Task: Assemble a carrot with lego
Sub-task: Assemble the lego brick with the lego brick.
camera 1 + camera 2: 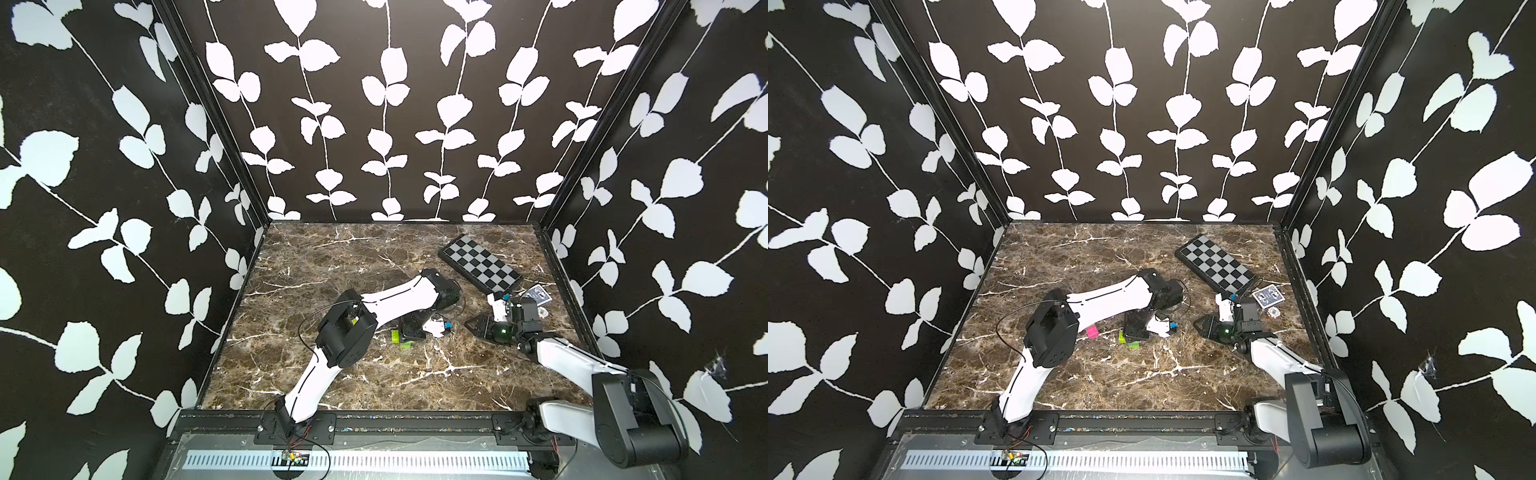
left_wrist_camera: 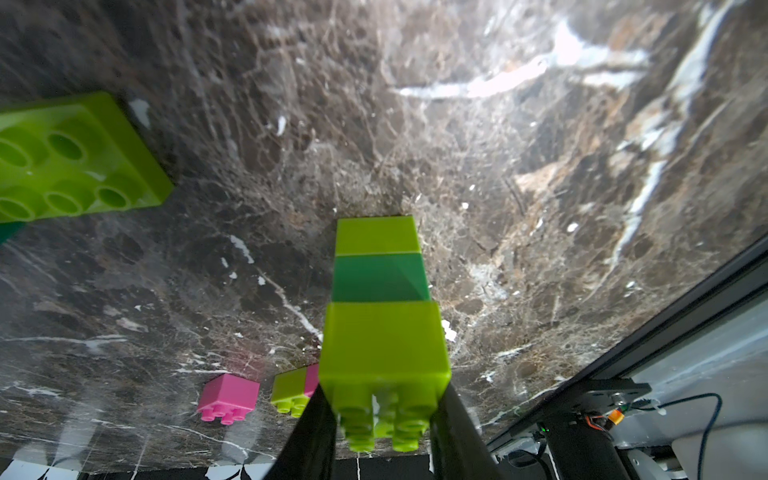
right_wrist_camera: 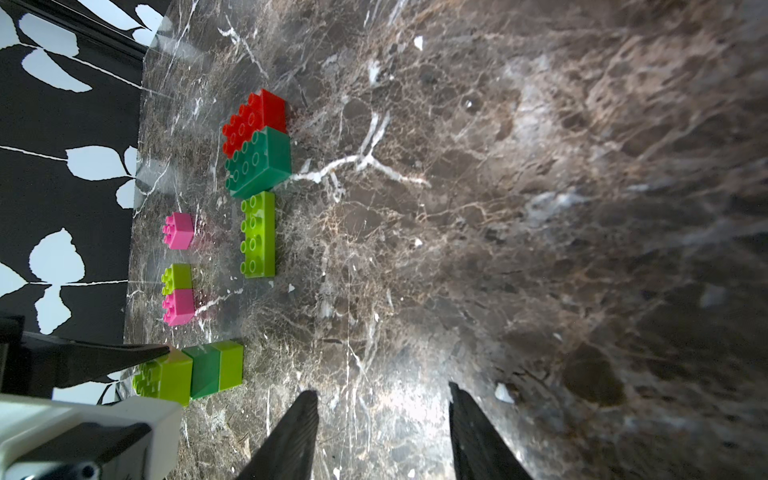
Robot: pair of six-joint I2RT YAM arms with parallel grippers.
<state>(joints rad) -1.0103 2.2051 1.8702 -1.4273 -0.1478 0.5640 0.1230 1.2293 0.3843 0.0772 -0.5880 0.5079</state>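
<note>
My left gripper (image 2: 384,415) is shut on the carrot stack (image 2: 382,332), three joined lego bricks: lime, dark green, lime. The stack is upright, its far end down by the marble; the right wrist view shows it (image 3: 195,374) with a left finger (image 3: 104,361) on it. Loose lego lies beyond: an orange-red brick (image 3: 262,116), a dark green brick (image 3: 259,162), a long lime brick (image 3: 257,235), two pink bricks (image 3: 179,230) (image 3: 178,307) and a small lime brick (image 3: 178,276). My right gripper (image 3: 382,399) hangs open and empty just right of the stack. In a top view the left gripper (image 1: 409,332) covers most bricks.
A black-and-grey checkered board (image 1: 480,264) lies at the back right, with a blue deck of cards (image 1: 536,296) beside it near the right wall. The left arm (image 1: 399,297) reaches across the middle of the marble table (image 1: 332,257). Patterned walls close in three sides.
</note>
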